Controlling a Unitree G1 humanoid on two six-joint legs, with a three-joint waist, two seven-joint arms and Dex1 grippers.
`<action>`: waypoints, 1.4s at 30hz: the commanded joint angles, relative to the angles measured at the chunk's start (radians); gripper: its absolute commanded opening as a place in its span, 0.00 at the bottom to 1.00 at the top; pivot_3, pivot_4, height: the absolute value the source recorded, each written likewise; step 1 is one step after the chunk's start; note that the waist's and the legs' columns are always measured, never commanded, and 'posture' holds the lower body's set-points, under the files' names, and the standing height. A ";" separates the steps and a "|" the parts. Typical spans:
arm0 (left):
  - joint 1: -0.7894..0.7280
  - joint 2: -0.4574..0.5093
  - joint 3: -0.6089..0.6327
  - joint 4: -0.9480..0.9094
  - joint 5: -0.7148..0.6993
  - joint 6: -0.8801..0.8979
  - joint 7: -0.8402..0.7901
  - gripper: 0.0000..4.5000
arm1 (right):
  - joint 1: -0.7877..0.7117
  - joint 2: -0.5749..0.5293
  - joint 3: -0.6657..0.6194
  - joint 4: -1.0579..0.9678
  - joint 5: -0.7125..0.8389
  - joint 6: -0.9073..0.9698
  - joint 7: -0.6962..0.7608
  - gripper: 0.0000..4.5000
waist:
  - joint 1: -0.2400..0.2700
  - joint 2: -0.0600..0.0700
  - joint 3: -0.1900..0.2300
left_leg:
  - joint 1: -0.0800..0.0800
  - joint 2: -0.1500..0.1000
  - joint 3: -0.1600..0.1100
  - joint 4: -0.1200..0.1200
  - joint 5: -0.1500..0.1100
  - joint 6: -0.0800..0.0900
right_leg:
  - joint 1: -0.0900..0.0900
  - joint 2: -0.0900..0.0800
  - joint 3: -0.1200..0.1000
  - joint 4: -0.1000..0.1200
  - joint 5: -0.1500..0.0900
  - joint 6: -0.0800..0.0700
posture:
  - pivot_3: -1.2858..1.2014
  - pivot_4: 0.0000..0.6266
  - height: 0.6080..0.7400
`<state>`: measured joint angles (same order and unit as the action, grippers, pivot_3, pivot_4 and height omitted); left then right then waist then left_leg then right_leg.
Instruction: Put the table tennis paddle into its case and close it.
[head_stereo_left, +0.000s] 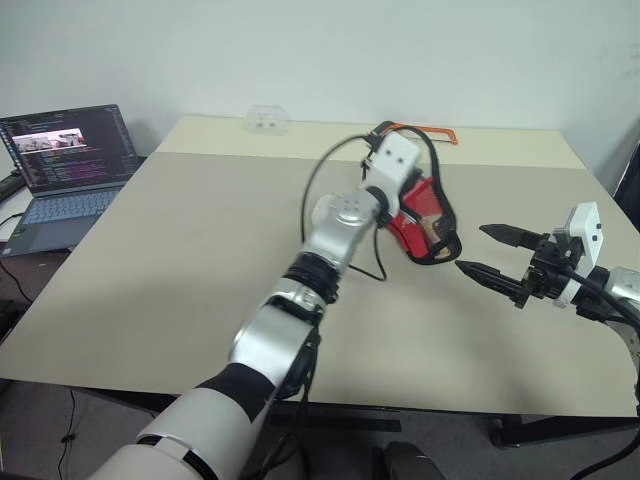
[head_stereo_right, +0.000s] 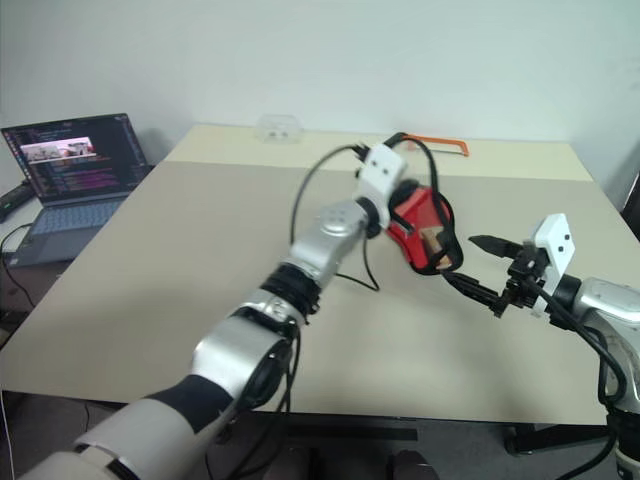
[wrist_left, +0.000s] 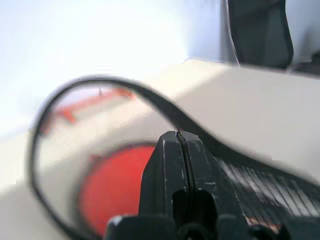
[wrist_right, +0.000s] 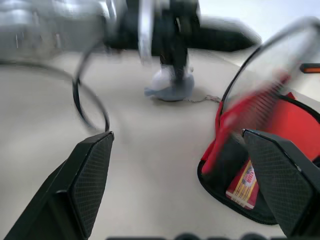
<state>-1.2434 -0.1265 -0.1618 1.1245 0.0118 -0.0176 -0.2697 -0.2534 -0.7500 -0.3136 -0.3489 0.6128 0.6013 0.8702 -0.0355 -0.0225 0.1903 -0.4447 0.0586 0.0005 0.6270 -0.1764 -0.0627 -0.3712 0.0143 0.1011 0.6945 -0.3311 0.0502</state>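
Left pincer clenched on the case's zipper edging, lifting it above the table; right pincer gaping, empty; paddle could slip out mid-swing.

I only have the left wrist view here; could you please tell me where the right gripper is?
Observer: The right gripper hangs just to the right of the case. Its jaws are wide open and it is not touching the case.
Operator: Thank you. Is the paddle inside?
Observer: The table tennis paddle looks to be inside. Its wooden handle shows at the case's open mouth.
Operator: Is the case zipped?
Observer: No, one flap stands lifted.
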 joint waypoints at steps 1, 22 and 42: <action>-0.009 -0.004 0.018 0.060 0.027 -0.077 0.035 0.01 | -0.013 0.001 -0.029 -0.044 0.039 0.035 -0.054 1.00 | -0.007 0.000 0.000 | -0.001 0.000 0.000 0.000 0.000 0.000 | -0.002 0.001 0.000 0.001 0.000 0.000 | 0.52 0.24 1.00; 0.637 0.714 0.225 -1.304 -0.400 0.596 -0.591 0.84 | -0.591 0.349 -0.262 0.848 0.109 0.310 -0.682 1.00 | 0.005 0.003 -0.001 | -0.002 0.004 -0.001 -0.002 0.004 -0.006 | -0.003 0.000 -0.004 0.004 0.000 -0.003 | 0.52 0.24 1.00; 0.940 0.856 0.200 -1.625 -0.465 0.703 -0.555 1.00 | -0.591 0.388 -0.252 1.056 0.089 0.201 -0.605 1.00 | -0.012 0.003 -0.001 | -0.001 0.004 0.000 -0.002 0.003 -0.005 | -0.003 0.001 -0.003 0.005 0.000 -0.003 | 0.52 0.24 1.00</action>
<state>-0.3062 0.7289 0.0327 -0.4639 -0.4398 0.6869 -0.8353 -0.8333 -0.3673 -0.5647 0.7114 0.6898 0.8131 0.2532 -0.0475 -0.0198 0.1896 -0.4452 0.0627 0.0001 0.6250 -0.1729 -0.0681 -0.3744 0.0154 0.0986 0.6997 -0.3308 0.0472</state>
